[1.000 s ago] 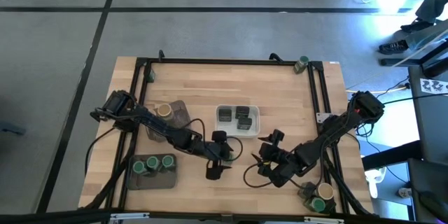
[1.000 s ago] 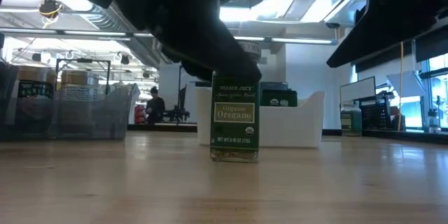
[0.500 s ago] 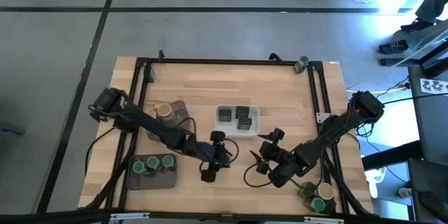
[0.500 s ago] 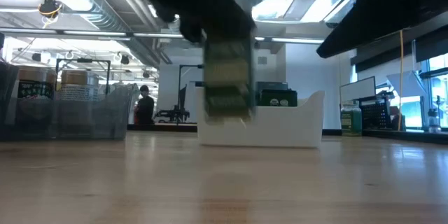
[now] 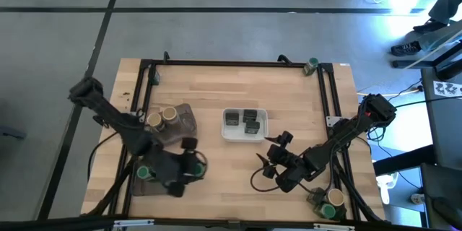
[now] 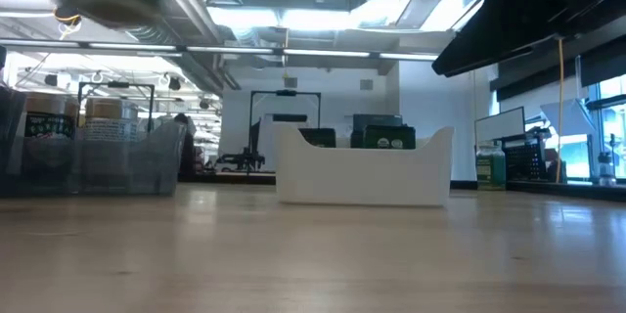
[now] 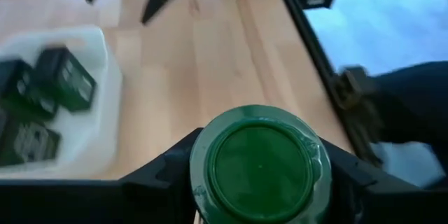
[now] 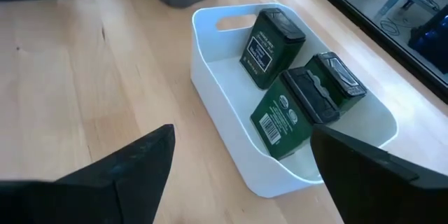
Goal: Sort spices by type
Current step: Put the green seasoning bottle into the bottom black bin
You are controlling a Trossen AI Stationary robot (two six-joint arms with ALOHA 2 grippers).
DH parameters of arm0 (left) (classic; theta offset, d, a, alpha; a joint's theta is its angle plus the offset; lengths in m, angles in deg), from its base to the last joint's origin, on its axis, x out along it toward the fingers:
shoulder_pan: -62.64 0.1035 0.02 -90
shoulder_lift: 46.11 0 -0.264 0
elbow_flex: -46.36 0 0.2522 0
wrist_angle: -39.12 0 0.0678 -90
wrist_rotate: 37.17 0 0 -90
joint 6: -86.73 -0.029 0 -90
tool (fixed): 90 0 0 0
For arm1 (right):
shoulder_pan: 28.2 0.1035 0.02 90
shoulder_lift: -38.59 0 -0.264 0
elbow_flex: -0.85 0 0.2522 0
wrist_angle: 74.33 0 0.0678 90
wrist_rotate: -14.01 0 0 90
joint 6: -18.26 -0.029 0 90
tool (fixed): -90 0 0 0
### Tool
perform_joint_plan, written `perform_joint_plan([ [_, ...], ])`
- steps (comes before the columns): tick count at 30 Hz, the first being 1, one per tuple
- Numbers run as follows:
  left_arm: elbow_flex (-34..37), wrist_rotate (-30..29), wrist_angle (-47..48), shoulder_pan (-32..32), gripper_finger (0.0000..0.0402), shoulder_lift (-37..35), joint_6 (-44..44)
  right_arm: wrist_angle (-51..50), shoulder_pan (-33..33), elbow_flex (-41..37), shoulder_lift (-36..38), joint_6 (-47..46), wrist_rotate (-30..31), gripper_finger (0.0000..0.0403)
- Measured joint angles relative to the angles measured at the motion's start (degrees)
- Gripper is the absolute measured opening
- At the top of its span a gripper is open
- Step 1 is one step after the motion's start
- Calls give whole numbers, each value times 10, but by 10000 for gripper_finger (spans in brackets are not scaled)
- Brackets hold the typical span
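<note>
A: How will that green-lidded jar (image 7: 260, 166) handle, do you reckon?

B: Small, stiff and light, I'd judge. The round side looks smooth, so it could slip or twist if pinched off-centre. Best taken across the body just under the lid, square to its middle.

A: And where does it sit relative to the jaws?

B: The left wrist view shows it right between the left gripper (image 7: 260, 175)'s two dark fingers, one on each side, lid facing the camera. The jaws are clamped on its sides. In the high view that gripper (image 5: 180, 175) hangs over the dark grey tray (image 5: 138, 186) near the table (image 5: 289, 94)'s front left corner, where one green lid (image 5: 143, 172) shows.

A: Is the jar off the table?

B: In the low view a blurred shape sits up in the top left corner, well above the wood; likely the jar, though I can't be sure.

A: The other arm?

B: The right gripper (image 5: 268, 167) waits with jaws spread wide and nothing in them, near the white tray (image 8: 210, 87), which holds three dark tins (image 8: 271, 38). Two tan-topped jars (image 5: 162, 118) stand on the other grey tray, behind the left gripper.
</note>
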Motion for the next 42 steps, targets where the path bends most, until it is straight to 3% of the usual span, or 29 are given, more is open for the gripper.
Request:
perform_joint_plan([
  [7,0,-3,116,-96,191,-56,169,-1,-1,0,0,2,25,333],
  [12,1,-60,184,-167,191,-63,269,0,-4,0,0,-5,64,333],
  [18,48,-107,170,-216,192,-61,339,5,-12,0,0,-7,59,333],
  [25,117,-113,71,-230,191,-61,335,19,-25,0,0,-7,59,333],
  [42,219,-147,-15,-229,195,-60,306,18,-30,0,0,-5,73,333],
])
